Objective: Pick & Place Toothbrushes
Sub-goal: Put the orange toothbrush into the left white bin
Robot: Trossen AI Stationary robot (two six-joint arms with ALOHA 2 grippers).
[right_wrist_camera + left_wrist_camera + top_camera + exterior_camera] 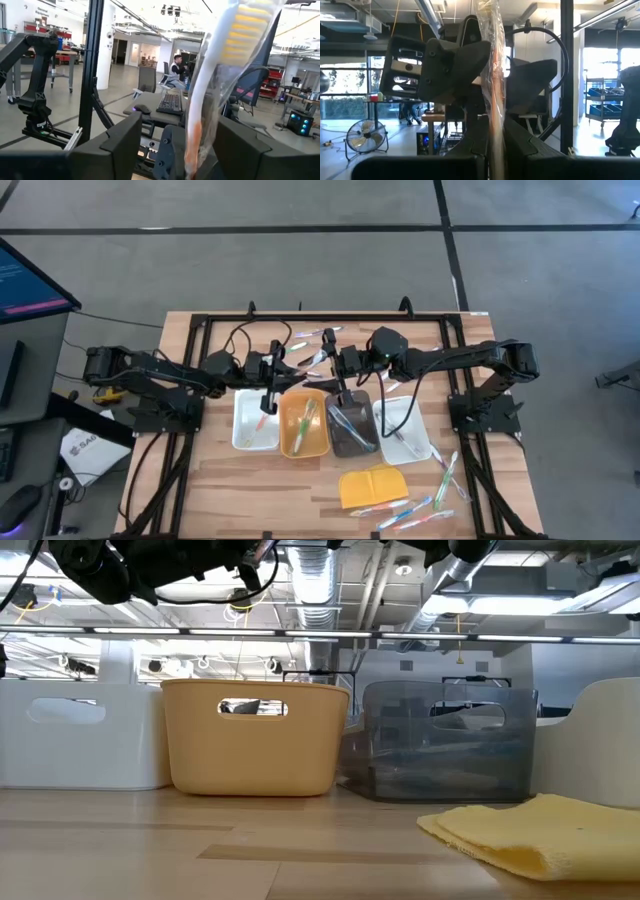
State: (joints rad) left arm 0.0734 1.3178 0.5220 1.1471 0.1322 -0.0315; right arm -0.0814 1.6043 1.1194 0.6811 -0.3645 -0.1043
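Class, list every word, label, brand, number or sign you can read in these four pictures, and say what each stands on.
None can be read.
Monitor beside the table: lines of text, too small.
White sheet on the floor: dark print, blurred.
Red sign on the far wall: too small.

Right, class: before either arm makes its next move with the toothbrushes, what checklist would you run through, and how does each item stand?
1. Left jaws shut on the orange toothbrush: ok.
2. Right jaws firm on the white toothbrush: cannot tell.
3. Orange toothbrush hangs over the white tray: ok.
4. Orange tray upright: ok.
5. Loose toothbrushes waiting near the yellow cloth: ok.
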